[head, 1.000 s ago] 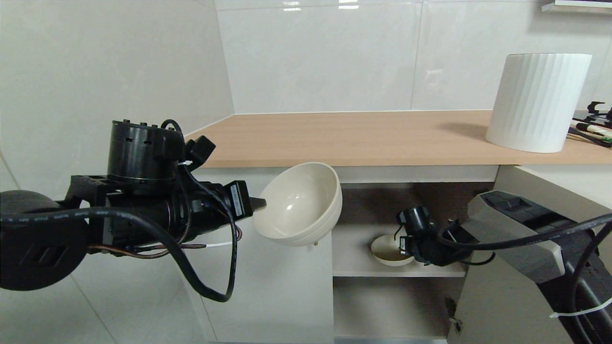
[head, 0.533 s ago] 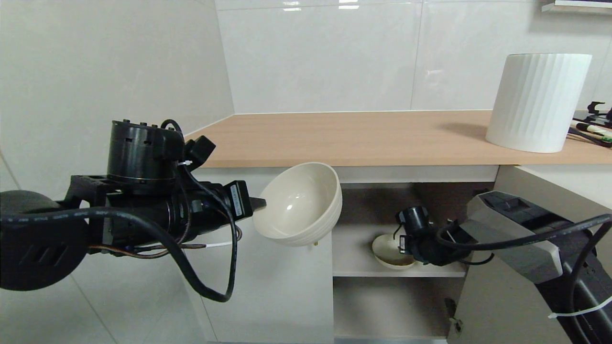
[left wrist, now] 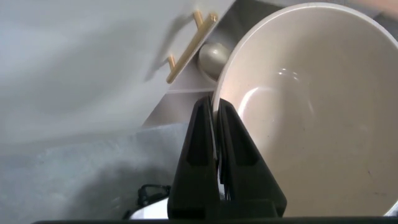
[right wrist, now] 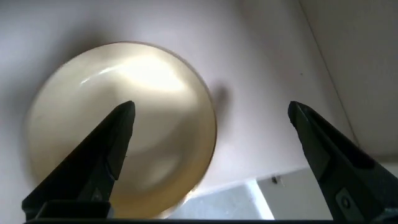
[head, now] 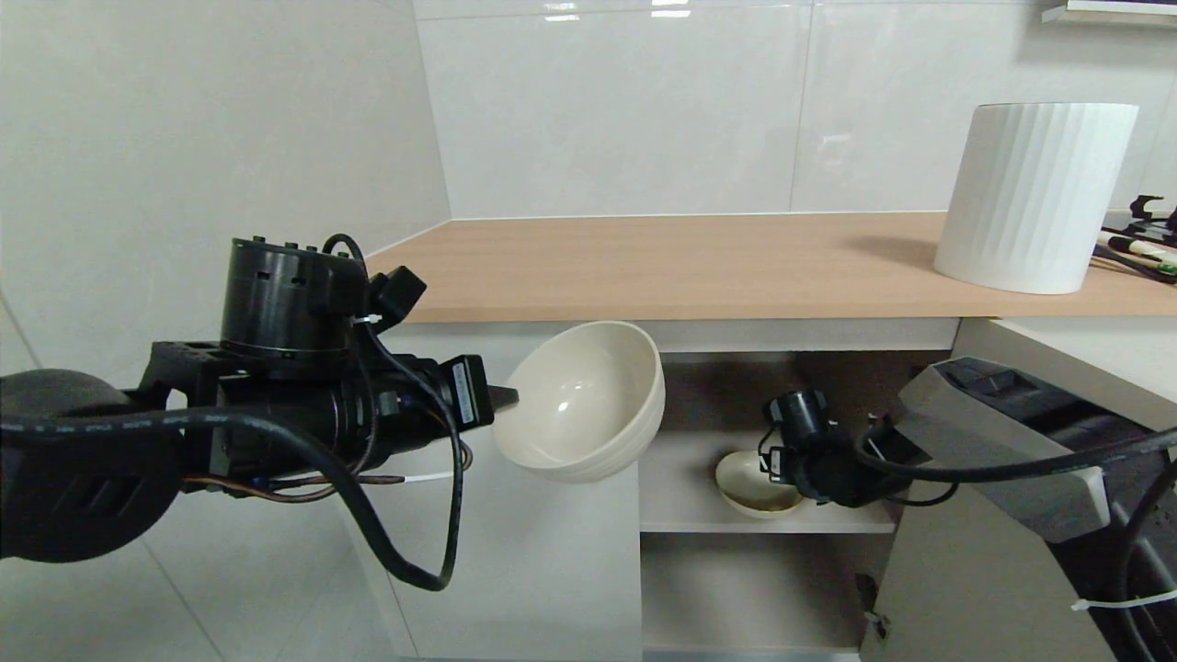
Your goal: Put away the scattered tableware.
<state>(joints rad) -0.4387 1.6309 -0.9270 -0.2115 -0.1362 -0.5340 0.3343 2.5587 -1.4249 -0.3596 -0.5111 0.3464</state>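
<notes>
on the left, the large bowl is being pinched at its rim by the left gripper, whose fingers are being pressed together on the wall. it is being held tilted in the air, just below the counter edge, at the left of the open cabinet. further right, the small bowl is being borne by the upper shelf inside the cabinet. the right gripper is being held over it with its fingers spread wide, gripping nothing. the putting-down of the small bowl is being judged as good as done. next, the right arm is likely being called on to back out, so that the shelf is being freed for the large bowl.
</notes>
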